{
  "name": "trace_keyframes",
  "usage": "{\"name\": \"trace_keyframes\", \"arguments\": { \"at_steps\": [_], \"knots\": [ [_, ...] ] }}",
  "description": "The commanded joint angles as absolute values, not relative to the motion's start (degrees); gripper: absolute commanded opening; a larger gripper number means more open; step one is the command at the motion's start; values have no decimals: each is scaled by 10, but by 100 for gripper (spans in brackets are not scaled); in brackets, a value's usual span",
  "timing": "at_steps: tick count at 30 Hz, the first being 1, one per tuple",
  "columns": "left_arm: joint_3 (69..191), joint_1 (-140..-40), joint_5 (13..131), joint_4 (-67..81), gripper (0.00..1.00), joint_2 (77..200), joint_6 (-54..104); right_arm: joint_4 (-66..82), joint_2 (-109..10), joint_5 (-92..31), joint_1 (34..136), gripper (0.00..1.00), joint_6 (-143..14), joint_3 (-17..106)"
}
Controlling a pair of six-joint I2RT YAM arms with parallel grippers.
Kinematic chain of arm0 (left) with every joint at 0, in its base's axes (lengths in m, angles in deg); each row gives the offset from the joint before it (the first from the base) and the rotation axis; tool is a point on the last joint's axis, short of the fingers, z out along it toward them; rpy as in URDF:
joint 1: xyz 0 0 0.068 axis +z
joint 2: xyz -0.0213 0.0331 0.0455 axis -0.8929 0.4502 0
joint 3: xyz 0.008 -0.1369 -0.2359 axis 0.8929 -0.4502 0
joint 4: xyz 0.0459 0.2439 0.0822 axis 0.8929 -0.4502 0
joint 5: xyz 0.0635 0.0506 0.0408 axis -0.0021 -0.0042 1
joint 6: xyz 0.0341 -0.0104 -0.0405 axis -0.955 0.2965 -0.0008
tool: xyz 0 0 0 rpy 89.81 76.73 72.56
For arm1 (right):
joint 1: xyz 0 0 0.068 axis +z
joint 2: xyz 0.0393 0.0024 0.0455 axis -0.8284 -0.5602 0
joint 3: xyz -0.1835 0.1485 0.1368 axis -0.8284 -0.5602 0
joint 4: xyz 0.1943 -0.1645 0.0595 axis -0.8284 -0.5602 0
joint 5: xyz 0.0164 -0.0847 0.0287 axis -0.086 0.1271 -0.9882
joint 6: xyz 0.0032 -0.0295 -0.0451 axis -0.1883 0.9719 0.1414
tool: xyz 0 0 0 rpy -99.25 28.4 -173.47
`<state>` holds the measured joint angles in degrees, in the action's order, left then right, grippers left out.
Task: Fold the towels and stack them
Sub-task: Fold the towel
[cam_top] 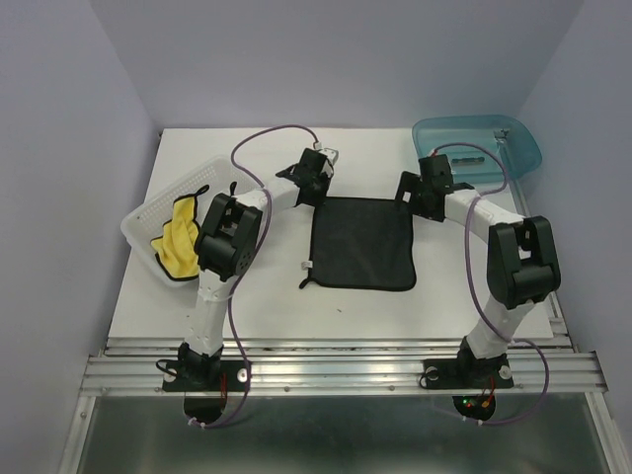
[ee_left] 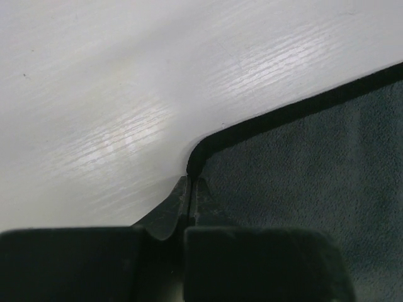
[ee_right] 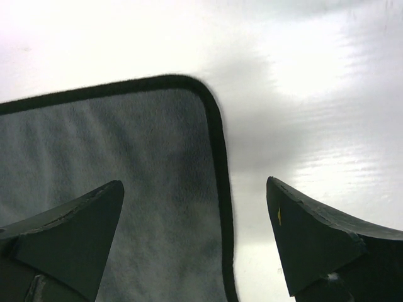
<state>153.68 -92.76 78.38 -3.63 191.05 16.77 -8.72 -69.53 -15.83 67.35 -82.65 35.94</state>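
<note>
The dark towel (cam_top: pixel 362 242), grey-faced with black edging, lies spread flat to the right of the basket (cam_top: pixel 143 217). The left gripper (ee_left: pixel 189 189) is pinched closed on the far corner nearer the basket. The right gripper (ee_right: pixel 195 184) gapes wide and empty, straddling the far corner away from the basket.

Black towel (cam_top: pixel 362 242) flat; yellow towel (cam_top: pixel 178 237) bunched

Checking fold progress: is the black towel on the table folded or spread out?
Spread out: the black towel lies as one flat square on the table, four edges showing, no fold visible.
</note>
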Motion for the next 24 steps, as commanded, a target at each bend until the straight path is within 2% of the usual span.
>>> {"name": "trace_keyframes", "arguments": {
  "at_steps": [1,5,8,9,11,12,15,20,24],
  "knots": [
    [1539,-929,791,-49,0,1899,160,-47,-719,-169,663,99,-775,418],
    [1522,-929,788,-34,0,1882,159,-40,-760,-187,663,94,-720,452],
    [1516,-929,788,-28,0,1875,162,-46,-778,-169,661,86,-700,477],
    [1515,-929,787,-27,0,1872,163,-48,-792,-162,660,78,-700,483],
    [1515,-929,789,-27,0,1870,163,-51,-805,-159,658,71,-698,498],
    [1515,-929,791,-27,0,1870,163,-53,-817,-157,657,61,-701,502],
    [1515,-929,797,-27,0,1870,163,-60,-831,-152,654,47,-701,509],
    [1514,-929,796,-27,0,1868,164,-59,-849,-154,652,43,-697,506],
    [1515,-929,797,-25,0,1867,164,-58,-862,-153,649,34,-695,510]
  ]
}}
